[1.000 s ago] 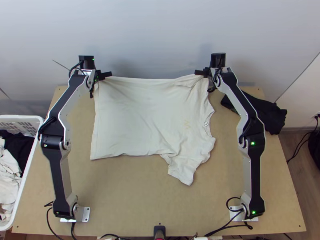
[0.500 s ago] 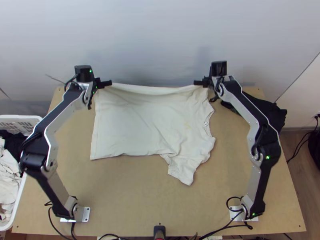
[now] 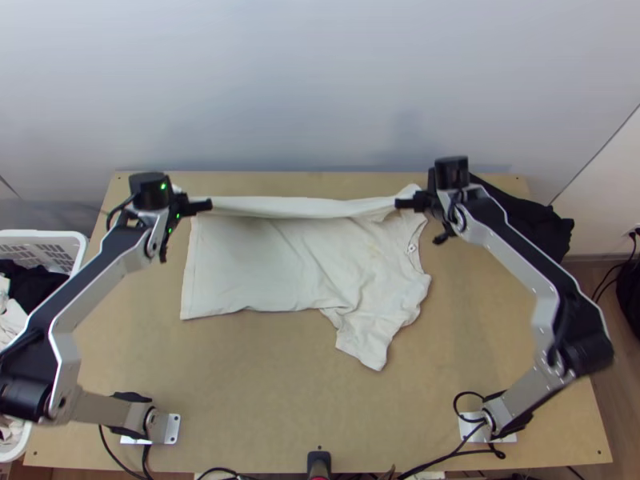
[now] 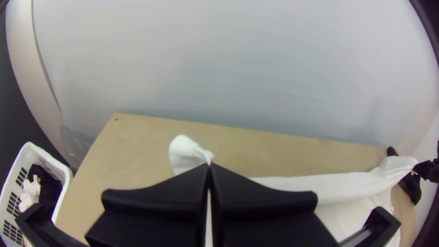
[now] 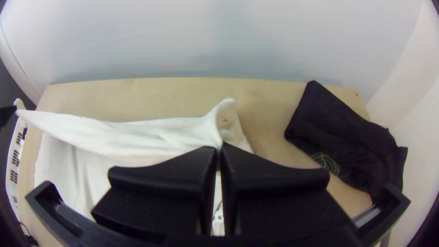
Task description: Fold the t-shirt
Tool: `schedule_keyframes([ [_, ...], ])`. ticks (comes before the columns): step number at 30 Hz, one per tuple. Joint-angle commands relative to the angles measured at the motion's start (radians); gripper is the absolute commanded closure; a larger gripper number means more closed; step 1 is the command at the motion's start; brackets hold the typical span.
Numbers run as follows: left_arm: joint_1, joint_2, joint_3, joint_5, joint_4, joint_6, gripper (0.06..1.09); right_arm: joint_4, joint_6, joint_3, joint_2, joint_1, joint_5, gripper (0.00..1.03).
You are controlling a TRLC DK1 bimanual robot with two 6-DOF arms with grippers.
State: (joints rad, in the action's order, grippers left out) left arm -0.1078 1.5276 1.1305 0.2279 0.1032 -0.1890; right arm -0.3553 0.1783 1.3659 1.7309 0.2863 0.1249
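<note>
Over the worktop's (image 3: 264,384) far left part, my left gripper (image 3: 208,205) is closed on a pinch of the pale t-shirt (image 3: 256,276); toward the far right corner, but short of it, my right gripper (image 3: 400,204) is closed on another pinch of the same cloth. Between my two grips the shirt's far side is strung across as a raised band, roughly parallel to the worktop's far edge, with a shadow under it; the rest lies spread on the wood, with soft creases through the body. Its straight hem side faces the worktop's left edge, and the collar (image 3: 413,248) faces the right edge; one sleeve (image 3: 366,346) slants out toward the near edge, well apart from it.

In its own wrist view, my left gripper (image 4: 210,166) has its fingers together, and a rounded bit of cloth stands up beyond the tips; my right gripper (image 5: 219,146) likewise has its fingers together, with a curled flap of cloth rising past them.

Near the worktop's far right corner lies a bunched black cloth (image 3: 532,224), apart from the shirt; just beside the worktop's left edge stands a white basket (image 3: 48,234), with dark cloth (image 3: 30,282) and light cloth (image 3: 11,318) inside.
</note>
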Motion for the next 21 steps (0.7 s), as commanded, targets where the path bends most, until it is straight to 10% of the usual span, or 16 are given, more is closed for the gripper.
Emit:
schedule_keyframes([
  [1,-0.021,-0.162,-0.173,-0.002,0.006,-0.009,1.05,-0.002,0.000,-0.203,-0.182,0.013,-0.027,1.00],
  [21,-0.033,-0.304,-0.446,-0.006,0.006,-0.018,1.05,0.001,-0.003,-0.501,-0.349,0.070,-0.047,1.00],
])
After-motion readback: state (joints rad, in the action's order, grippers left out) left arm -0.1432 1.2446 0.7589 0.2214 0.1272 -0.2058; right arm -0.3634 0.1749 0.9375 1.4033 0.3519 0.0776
